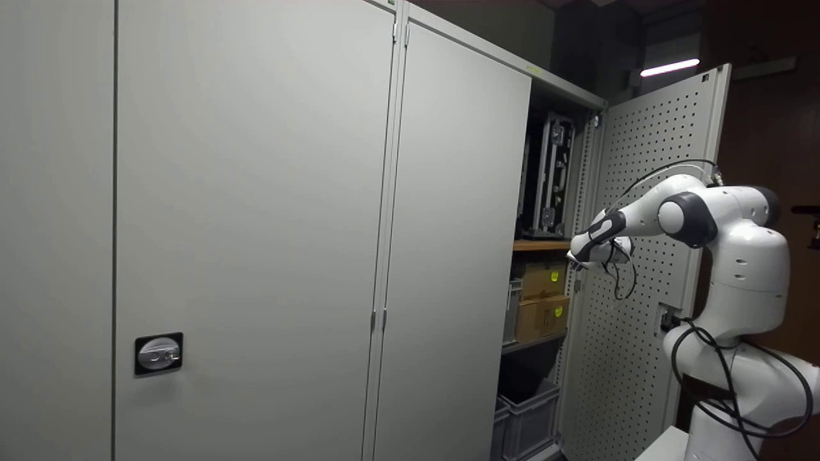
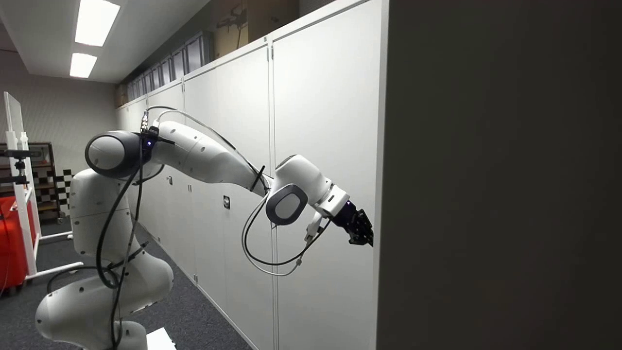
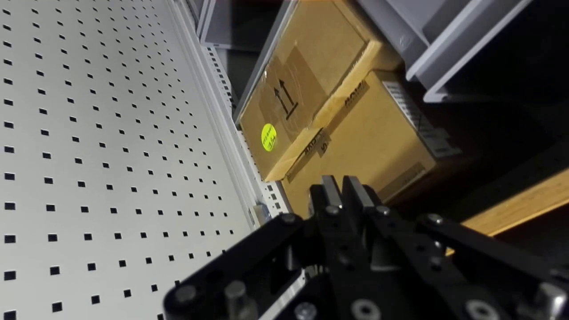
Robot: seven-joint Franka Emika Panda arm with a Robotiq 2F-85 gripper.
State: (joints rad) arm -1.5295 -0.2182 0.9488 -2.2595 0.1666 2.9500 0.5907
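Note:
My gripper (image 3: 339, 186) is black and holds nothing. In the wrist view its fingertips stand nearly together, with a thin gap between the pads. Behind them are two stacked cardboard boxes. The one with black arrows and a yellow-green round sticker (image 3: 293, 93) lies farther from the fingers, and the plain taped box (image 3: 360, 142) is nearer. Contact is not visible. In an exterior view the gripper (image 1: 578, 264) is small, in front of the open cabinet beside the perforated door (image 1: 640, 269). In an exterior view the gripper (image 2: 360, 227) is partly hidden by a dark panel's edge.
The perforated door fills the wrist view's left side (image 3: 98, 169). A wooden shelf (image 3: 524, 206) and grey crates (image 3: 413, 40) flank the boxes. A closed door (image 1: 461, 224) stands left of the opening. A tall dark panel (image 2: 500, 175) and loose arm cables (image 2: 282, 262) show too.

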